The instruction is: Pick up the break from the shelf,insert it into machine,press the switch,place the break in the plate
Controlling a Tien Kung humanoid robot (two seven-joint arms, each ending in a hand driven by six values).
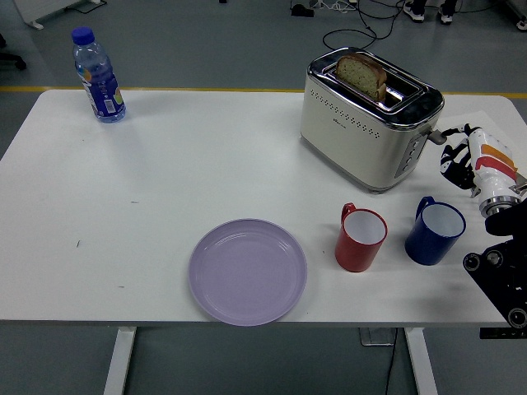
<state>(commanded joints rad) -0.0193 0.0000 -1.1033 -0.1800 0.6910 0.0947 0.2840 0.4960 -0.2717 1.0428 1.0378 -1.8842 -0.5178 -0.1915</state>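
right arm: enters lower right | right hand: raised, fingers loosely curled, holding nothing

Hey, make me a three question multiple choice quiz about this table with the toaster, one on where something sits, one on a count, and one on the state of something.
1. Where does the clear plastic water bottle with the blue cap stand?
A. far left corner of the white table
B. beside the red mug
C. on the lilac plate

2. How many mugs are on the table?
A. one
B. two
C. three

3. What is the state of the bread slice?
A. lying on the plate
B. held in a hand
C. standing in a slot of the cream and chrome toaster

Answers:
1 A, it stands alone at the far left.
2 B, a red mug and a blue mug.
3 C, the round lilac plate is bare.
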